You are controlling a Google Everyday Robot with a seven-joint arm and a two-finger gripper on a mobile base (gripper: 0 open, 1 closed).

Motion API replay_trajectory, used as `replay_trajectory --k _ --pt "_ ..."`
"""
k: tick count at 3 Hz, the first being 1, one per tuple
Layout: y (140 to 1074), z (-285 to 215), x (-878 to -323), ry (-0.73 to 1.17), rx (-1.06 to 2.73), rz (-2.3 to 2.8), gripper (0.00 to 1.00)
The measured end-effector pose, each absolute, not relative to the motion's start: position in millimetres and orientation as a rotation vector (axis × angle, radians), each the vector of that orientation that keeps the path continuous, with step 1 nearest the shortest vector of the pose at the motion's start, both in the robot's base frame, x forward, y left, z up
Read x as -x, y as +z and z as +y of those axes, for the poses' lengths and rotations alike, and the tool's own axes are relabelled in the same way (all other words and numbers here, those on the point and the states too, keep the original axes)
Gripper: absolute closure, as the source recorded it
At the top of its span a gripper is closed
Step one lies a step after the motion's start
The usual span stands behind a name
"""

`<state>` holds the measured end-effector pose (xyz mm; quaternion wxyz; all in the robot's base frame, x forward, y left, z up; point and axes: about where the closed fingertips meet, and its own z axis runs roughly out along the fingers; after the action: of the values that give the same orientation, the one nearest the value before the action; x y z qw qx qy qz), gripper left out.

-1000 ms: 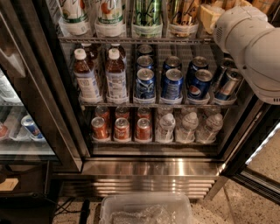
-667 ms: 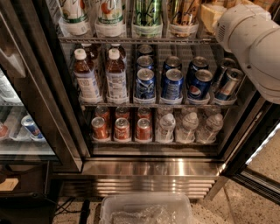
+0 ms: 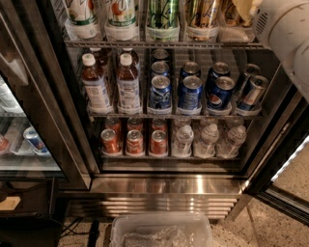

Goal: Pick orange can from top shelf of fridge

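While the orange can [image 3: 203,12] stands in its lane on the top shelf [image 3: 164,44] of the fridge [image 3: 164,185], at about 12 o'clock in the view with its top cut off by the frame edge, I judge the pick as not yet made. The can sits upright just to the 3 o'clock side of the green can [image 3: 163,13], and nothing shows it lifted off the surface of the rack.

My tool [image 3: 240,10] is at about 1 o'clock, at shelf height and near the can's 3 o'clock side. Only a pale tan part of it shows ahead of the white casing of my arm [image 3: 285,34]. It is shut, but I cannot tell whether it has hold of anything. It does not appear to be around the can.

The approach looks mostly done, since the door is open and the tool is at the right rack. As I read it, what is left is lining up on the can, closing on it and drawing it out over the front rail without knocking the green can. The blue cans [image 3: 190,91] on the rack below are well clear of this.
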<state>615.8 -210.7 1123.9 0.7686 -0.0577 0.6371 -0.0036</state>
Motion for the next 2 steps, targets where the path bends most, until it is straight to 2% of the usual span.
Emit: replay_trajectory --k 2 --pt "1120.3 -205.5 -603.9 0.013 0.146 1.417 1.0"
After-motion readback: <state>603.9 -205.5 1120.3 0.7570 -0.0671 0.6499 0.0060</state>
